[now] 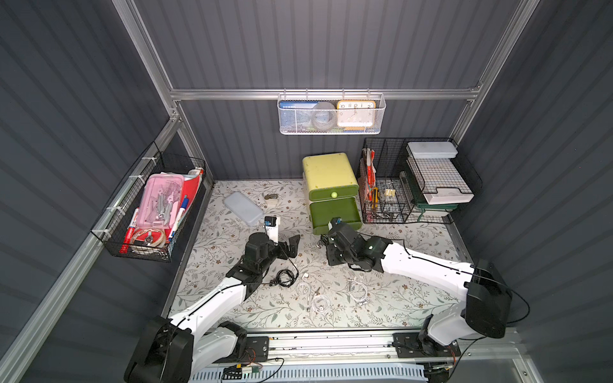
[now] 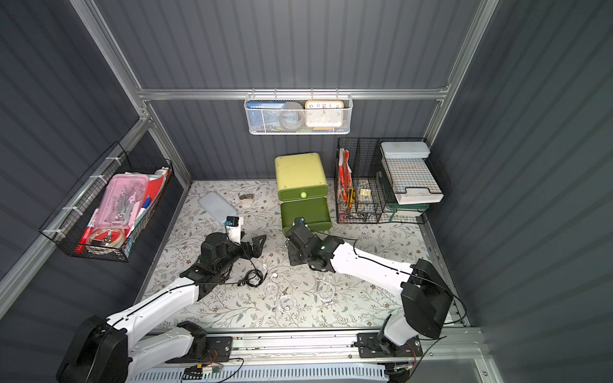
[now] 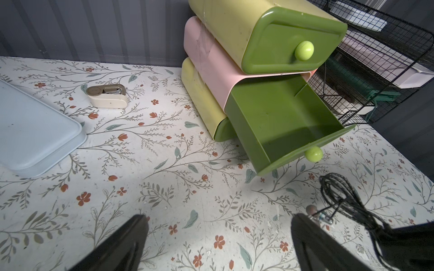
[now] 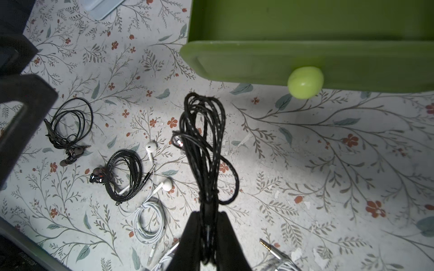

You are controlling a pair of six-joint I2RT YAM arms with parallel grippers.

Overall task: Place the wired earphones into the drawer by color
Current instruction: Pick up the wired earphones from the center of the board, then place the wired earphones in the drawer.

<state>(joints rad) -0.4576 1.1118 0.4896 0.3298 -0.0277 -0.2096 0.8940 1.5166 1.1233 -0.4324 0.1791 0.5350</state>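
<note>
Hanging from the right jaws, which are clamped together on its bunched end, a black earphone coil [image 4: 203,145] runs its long axis straight out from the fingertips toward the open drawer [image 3: 270,122]. In the right wrist view the coil's far loops stop just short of the drawer's front panel [image 4: 246,61] and to one side of the pale green knob [image 4: 305,82], so the drawer lies directly ahead of the grip and, as far as I can judge, somewhat higher than the hanging loops. The drawer looks empty inside. The right arm is plainly the nearer one, its wrist just before the drawer front in both top views. The left jaws stand wide apart over bare desk [image 1: 414,298], holding and touching nothing, their fingers [image 3: 122,244] near the held coil but apart from it. Other earphones lie on the desk behind: two black coils [image 4: 70,124] [image 4: 124,176] and three white coils [image 4: 150,218]. The coming move probably calls for a lift and a short carry forward, so the loops clear the front panel.
</note>
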